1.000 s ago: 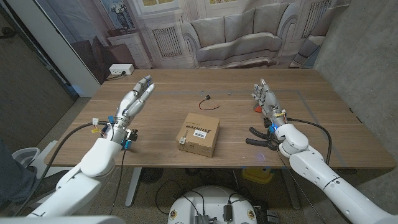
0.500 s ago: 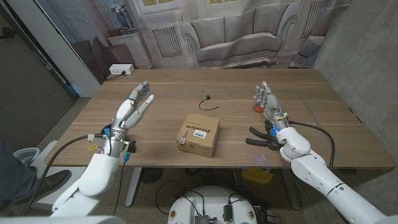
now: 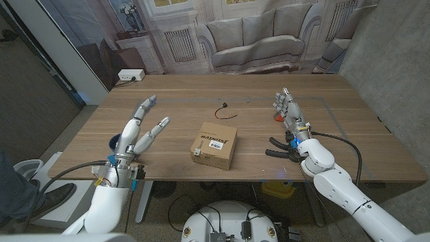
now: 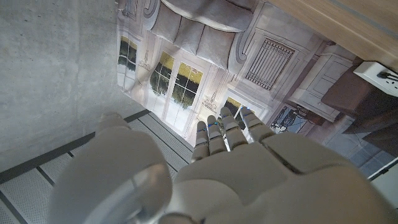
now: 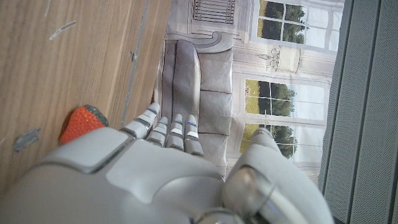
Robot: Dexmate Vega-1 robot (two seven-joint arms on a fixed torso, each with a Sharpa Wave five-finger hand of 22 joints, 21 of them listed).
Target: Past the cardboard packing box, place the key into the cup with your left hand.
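A cardboard packing box (image 3: 215, 146) with a white label lies at the middle of the table (image 3: 349, 134). Beyond it lies a small dark key (image 3: 222, 106) on a thin red cord. My left hand (image 3: 140, 129) hovers left of the box, open, its fingers spread and pointing away; its back fills the left wrist view (image 4: 249, 180). My right hand (image 3: 287, 109) stands on the right side, fingers straight and empty, also seen in the right wrist view (image 5: 137, 168). A small orange-red object (image 3: 277, 117) (image 5: 81, 122) lies right beside its fingers; I cannot tell whether it is a cup.
A black tool-like item (image 3: 278, 147) lies by my right wrist near the front edge. A white box (image 3: 130, 75) sits on the table's far left corner. A printed backdrop of a sofa (image 3: 255, 33) hangs behind the table.
My left hand has drawn back toward the near edge and tipped upward, its fingers spreading wider. The right hand, box and key have stayed put.
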